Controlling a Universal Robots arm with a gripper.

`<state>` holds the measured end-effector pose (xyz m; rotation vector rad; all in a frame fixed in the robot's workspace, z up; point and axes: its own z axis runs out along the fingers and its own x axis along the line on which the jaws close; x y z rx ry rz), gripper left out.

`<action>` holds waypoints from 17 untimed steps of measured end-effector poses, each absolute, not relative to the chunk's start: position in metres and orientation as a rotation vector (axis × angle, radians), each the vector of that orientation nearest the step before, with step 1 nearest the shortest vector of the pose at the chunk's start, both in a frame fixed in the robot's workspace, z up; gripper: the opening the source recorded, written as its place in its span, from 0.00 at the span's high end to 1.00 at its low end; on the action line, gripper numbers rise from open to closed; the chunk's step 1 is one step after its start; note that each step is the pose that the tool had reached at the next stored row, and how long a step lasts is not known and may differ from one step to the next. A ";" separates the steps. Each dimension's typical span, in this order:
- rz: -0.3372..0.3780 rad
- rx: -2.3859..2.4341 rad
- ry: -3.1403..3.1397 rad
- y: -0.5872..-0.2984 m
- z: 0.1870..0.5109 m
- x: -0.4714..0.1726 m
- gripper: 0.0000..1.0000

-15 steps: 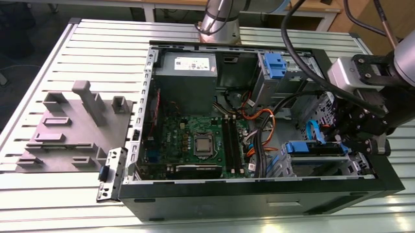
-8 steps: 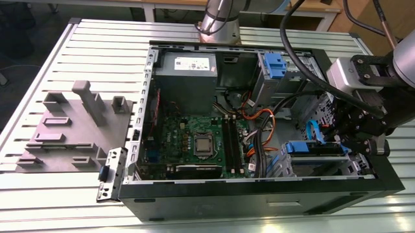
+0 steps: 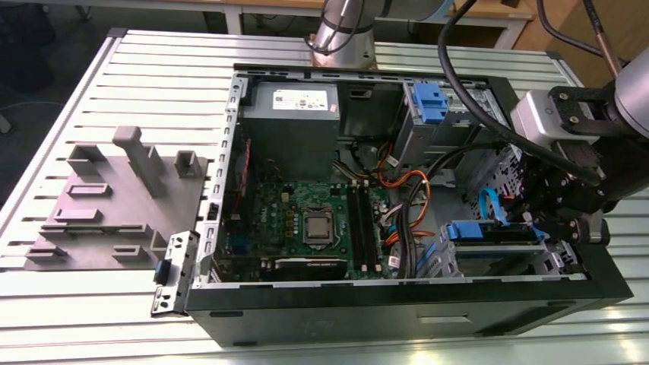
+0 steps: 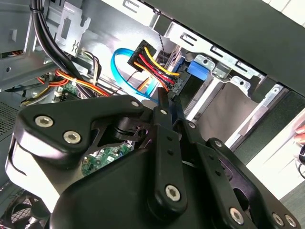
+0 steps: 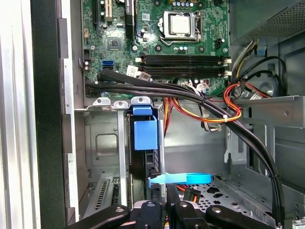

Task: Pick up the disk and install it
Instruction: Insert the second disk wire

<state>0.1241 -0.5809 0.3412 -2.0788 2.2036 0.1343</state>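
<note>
The disk (image 3: 487, 232) sits on edge in the drive cage at the front corner of the open computer case (image 3: 406, 304), on the exterior view's right. Its blue carrier (image 5: 145, 136) lines up with the cage's metal tabs in the first wrist view. The same blue carrier end (image 4: 195, 69) appears in the second wrist view. My gripper (image 3: 552, 228) hangs over the case's side just behind the disk's near end. Its black fingers (image 4: 162, 109) lie close together, shut, with the tips (image 5: 169, 193) at the disk's connector end. I cannot tell whether they touch it.
A light-blue data cable (image 5: 181, 179) crosses just above the fingertips. A power plug with red, yellow and black wires (image 4: 147, 55) hangs near the disk. The case also holds black cable bundles (image 5: 209, 102), the motherboard (image 3: 304, 220) and the power-supply box (image 3: 294, 114). A grey fixture (image 3: 112, 205) stands on the exterior view's left.
</note>
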 end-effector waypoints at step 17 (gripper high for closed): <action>0.134 -2.079 2.204 -0.591 0.341 0.124 0.83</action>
